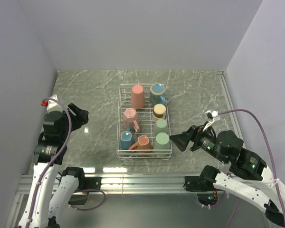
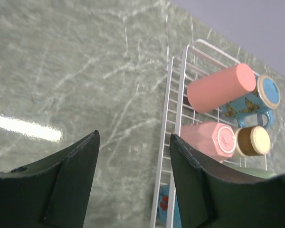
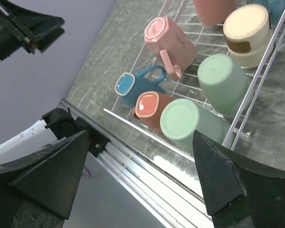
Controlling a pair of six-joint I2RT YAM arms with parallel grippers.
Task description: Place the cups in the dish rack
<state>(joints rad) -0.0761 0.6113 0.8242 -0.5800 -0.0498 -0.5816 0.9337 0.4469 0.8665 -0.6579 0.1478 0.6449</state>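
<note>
Your left gripper and right gripper are both open and empty in the top view. They stand one on each side of the rack, apart from it. You can count eight cups inside it, and I see none outside.

From the left wrist, your fingers frame bare table, with the rack on the right.

From the right wrist, the wide jaws look at the near cups. The salmon cup and teal cup are crowded together in the near left corner.

Loading seems finished. Next you only need to draw the arms back.
</note>
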